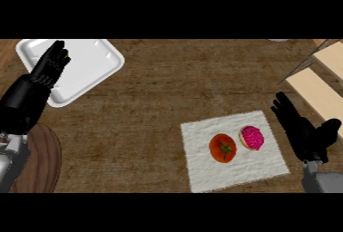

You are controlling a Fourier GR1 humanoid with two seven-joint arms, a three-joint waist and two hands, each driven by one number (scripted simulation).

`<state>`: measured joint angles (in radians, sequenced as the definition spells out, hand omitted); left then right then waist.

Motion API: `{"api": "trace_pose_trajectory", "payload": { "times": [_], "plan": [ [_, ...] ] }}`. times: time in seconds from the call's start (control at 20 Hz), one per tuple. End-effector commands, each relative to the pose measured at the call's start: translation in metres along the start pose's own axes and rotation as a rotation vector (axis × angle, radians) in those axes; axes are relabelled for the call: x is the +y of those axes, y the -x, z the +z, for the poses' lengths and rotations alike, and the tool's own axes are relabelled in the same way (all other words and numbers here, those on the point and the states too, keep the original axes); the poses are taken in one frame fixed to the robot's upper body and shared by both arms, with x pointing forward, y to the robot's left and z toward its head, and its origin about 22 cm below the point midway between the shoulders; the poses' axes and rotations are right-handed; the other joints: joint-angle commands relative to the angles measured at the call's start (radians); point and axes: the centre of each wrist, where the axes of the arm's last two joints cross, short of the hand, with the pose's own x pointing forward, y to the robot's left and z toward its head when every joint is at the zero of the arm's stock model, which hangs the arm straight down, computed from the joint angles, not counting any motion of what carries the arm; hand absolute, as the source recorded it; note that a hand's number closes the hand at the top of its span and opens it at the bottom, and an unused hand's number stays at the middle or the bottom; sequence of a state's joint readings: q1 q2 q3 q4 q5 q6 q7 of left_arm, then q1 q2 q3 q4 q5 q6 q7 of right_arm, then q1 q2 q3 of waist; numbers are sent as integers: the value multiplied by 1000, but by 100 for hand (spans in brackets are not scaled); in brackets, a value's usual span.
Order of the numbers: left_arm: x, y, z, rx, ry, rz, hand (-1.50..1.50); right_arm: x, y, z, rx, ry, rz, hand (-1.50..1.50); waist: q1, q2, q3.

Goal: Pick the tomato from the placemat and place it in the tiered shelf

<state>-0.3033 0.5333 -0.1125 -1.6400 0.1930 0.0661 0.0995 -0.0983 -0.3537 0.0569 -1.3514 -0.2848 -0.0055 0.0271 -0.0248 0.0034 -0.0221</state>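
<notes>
Where the right forearm comes in at the lower edge, the right hand is open, its fingers straight and pointing away from the robot, the thumb spread out to its right, and it holds nothing. Just to the left of this hand lies a white placemat, set slightly askew on the brown counter. On the placemat, left of the hand's palm, sits a pink-frosted doughnut, and the tomato lies close beside the doughnut on its far side from the hand, green stem up, clear of the fingers. Beyond the fingertips and to their right stands the tiered shelf, its pale wooden boards showing. Far across the counter, the left hand rests open, fingers up, over a white tray; nearer than this hand, beside its forearm, lies a dark round wooden board.
</notes>
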Motion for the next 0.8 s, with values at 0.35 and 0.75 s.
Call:
{"api": "trace_pose_trajectory", "payload": {
  "times": [0.35, 0.75],
  "plan": [
    [-22, 127, 87, 681, -179, 309, 0, -108, -38, 38, -273, 366, 478, 150, -2, 6, 18],
    [-39, 130, 83, 688, -144, 318, 0, -102, 19, 66, -433, 89, 260, -150, 22, -4, 23]
  ]
}}
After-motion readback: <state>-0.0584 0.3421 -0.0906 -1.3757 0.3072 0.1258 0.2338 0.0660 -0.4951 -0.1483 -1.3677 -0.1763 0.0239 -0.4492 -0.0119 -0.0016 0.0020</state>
